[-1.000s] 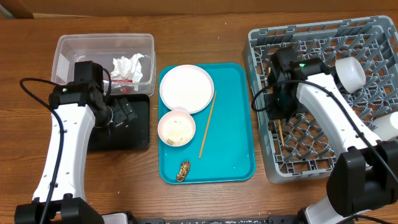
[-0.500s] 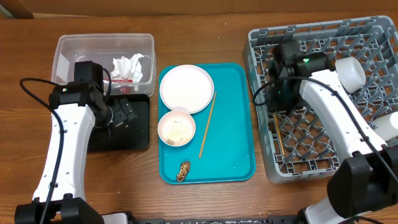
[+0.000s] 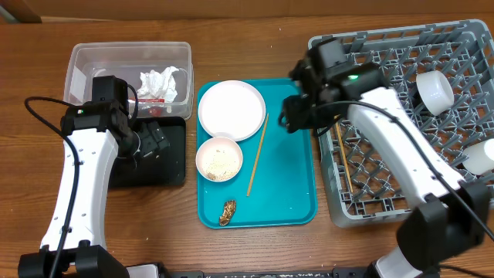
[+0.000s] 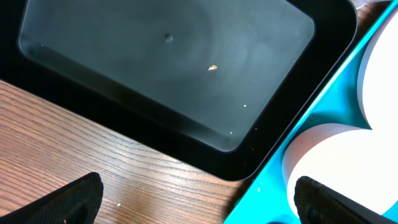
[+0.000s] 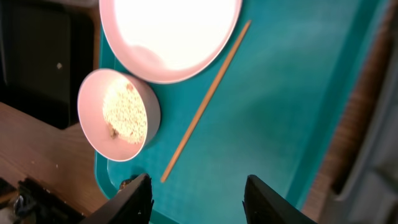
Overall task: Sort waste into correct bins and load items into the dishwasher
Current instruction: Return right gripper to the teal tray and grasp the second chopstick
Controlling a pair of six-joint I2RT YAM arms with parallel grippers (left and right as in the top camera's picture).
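Observation:
One wooden chopstick [image 3: 257, 154] lies on the teal tray [image 3: 289, 189] beside the white plate [image 3: 231, 110] and the cream bowl [image 3: 219, 159], which holds rice grains. A brown scrap [image 3: 228, 212] lies at the tray's front. A second chopstick [image 3: 343, 158] lies in the grey dish rack [image 3: 401, 54], near a white cup [image 3: 434, 90]. My right gripper [image 3: 289, 114] is open and empty above the tray; its wrist view [image 5: 199, 199] shows the chopstick [image 5: 205, 99] and bowl [image 5: 118, 115]. My left gripper [image 4: 199, 211] is open and empty over the black tray [image 3: 166, 166]. The clear tub [image 3: 93, 62] holds the napkin [image 3: 158, 83] and a red wrapper [image 3: 154, 108].
A pale dish [image 3: 482, 158] sits at the rack's right edge. The black tray [image 4: 168, 62] holds one small crumb. The teal tray's edge [image 4: 292, 162] lies close to the black tray. Wooden table surrounds everything.
My right gripper let go of a chopstick in the rack, then moved left out of the rack to above the teal tray. The left arm has not moved.

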